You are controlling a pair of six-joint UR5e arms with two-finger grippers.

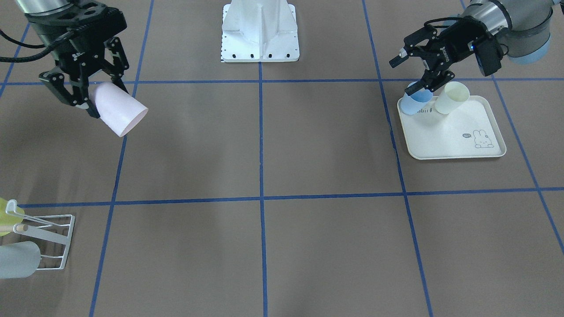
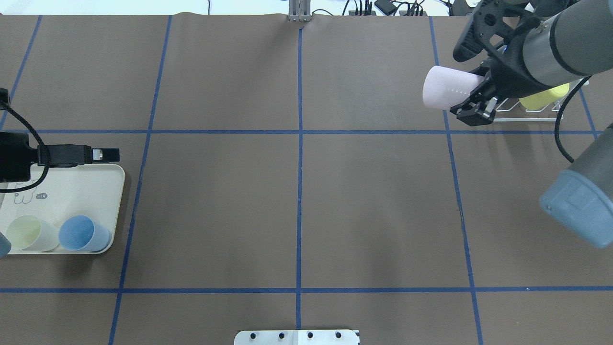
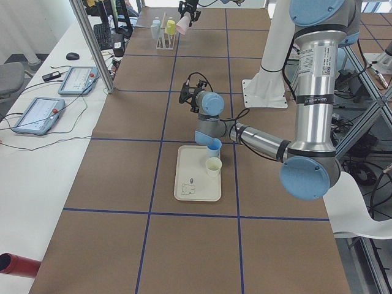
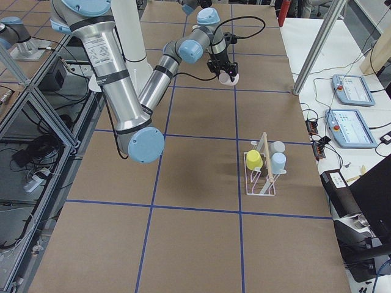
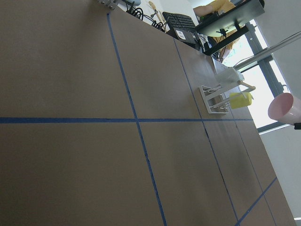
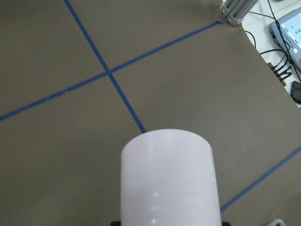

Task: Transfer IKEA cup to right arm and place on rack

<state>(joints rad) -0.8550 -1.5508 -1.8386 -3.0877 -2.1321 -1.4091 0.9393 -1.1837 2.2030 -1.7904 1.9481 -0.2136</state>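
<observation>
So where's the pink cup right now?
Upper right of the overhead view: the pink cup is held sideways, off the table, in the right pincer, and appears just left of the rack in that view.

Front cam: across the table [image 1: 308,145] from the robot, facing it, steep down-look. Base plate [image 1: 260,35] at 12 o'clock, rack [image 1: 44,230] at 8.
Overhead: behind the robot, facing forward and down. Same plate at 6, rack between 2 and 3, tray [image 2: 81,191] at 9. Both cover the gridded top, mirrored.
Left-end cam: high, wide, looks lengthwise. Tray near, rack far, near 12.
Right-end cam: opposite end, rack close, near 4.
Left wrist cam: rolled, low over the table, rack near 3.
Right wrist cam: tight on the pink cup [image 6: 169,179] at 6.
</observation>
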